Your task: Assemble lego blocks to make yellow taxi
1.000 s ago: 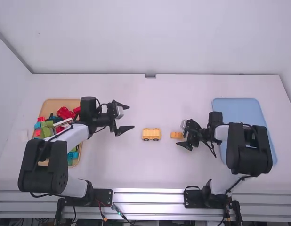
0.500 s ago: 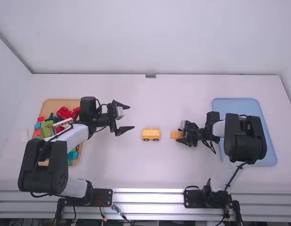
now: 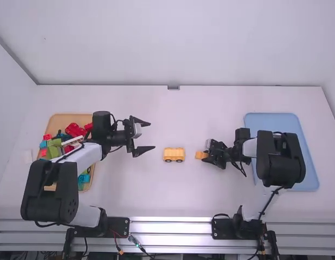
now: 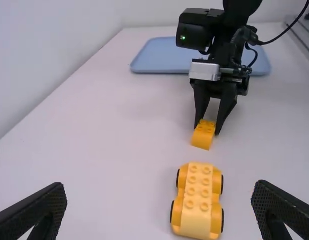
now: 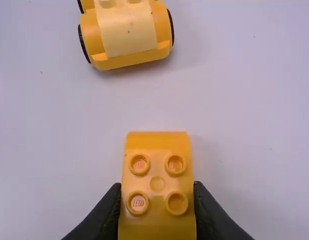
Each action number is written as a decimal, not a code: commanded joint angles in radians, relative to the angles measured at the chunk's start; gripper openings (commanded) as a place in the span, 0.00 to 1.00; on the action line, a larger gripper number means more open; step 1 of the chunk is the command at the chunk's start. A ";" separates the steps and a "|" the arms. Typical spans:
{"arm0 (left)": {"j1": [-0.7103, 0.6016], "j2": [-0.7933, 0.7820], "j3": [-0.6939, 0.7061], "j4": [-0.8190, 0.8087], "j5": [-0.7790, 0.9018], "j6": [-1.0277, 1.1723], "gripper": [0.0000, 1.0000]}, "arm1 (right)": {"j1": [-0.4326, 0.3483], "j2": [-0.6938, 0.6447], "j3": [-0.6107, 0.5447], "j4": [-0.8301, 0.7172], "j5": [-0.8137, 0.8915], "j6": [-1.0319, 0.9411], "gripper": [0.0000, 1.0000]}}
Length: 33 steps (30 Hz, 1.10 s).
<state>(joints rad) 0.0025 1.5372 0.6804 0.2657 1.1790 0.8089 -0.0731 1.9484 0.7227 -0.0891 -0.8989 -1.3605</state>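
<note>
While right tool [image 3: 207, 154] grips | orange block [image 5: 158, 172] | 4 round studs (1 end curved)

Bright, even light washes the white table [image 3: 129, 189] around my yellow wheeled base [image 3: 174, 155], though I can't tell its source. In my right wrist view, a soft, pale shadow hugs the base's lower edge, and small glints dot the block [image 5: 157, 172] near it. Between my arms' mounts, the metal rail [image 3: 170, 225] gleams with streaky glare.

Robotics lab (two mounted arms [image 3: 51, 189]).
</note>
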 commanded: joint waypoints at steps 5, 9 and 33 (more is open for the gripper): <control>-0.026 0.019 -0.018 -0.056 0.032 0.095 0.99 | -0.007 0.010 0.053 -0.058 -0.051 0.001 0.22; -0.100 0.127 -0.018 -0.002 -0.027 0.167 0.99 | 0.004 -0.039 0.122 -0.212 -0.074 -0.049 0.21; -0.259 0.610 0.125 0.279 -0.131 0.043 0.99 | 0.288 -0.123 0.277 -0.373 -0.063 -0.096 0.22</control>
<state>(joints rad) -0.2203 2.1204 0.7925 0.5507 1.0763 0.8417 0.2047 1.8385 1.0042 -0.4870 -0.9573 -1.5143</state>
